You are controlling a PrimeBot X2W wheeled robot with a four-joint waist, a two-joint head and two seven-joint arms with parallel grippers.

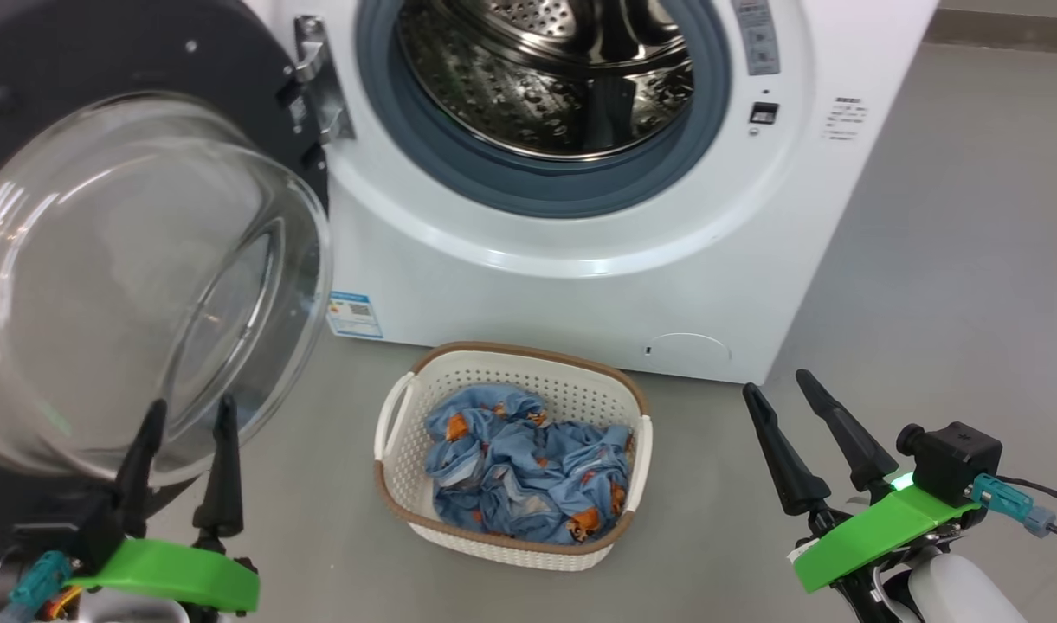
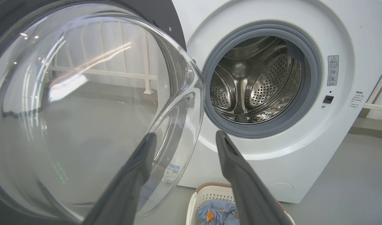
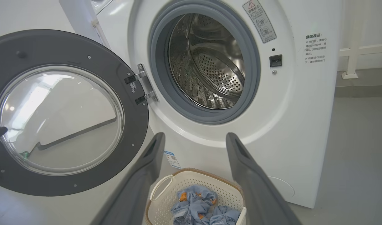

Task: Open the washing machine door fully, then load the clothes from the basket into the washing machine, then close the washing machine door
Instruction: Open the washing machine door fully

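The white washing machine (image 1: 580, 285) stands ahead with its steel drum exposed. Its door (image 1: 130, 277), a black rim around a bulging glass bowl, is swung wide open to the left. On the floor in front sits the cream basket (image 1: 459, 519) holding crumpled light blue clothes (image 1: 528, 467). My left gripper (image 1: 190, 411) is open at the lower left, just before the door's glass bowl, nothing between its fingers. My right gripper (image 1: 779, 385) is open at the lower right, to the right of the basket. The wrist views show the door (image 2: 84, 103) (image 3: 65, 112), the basket (image 2: 197, 200) (image 3: 165, 197) and both grippers (image 2: 184, 137) (image 3: 194, 137) open.
Grey floor (image 1: 952, 277) stretches to the right of the machine. A white railing post (image 3: 353, 47) stands behind the machine on the right. A blue energy sticker (image 1: 353, 313) marks the machine's lower left front.
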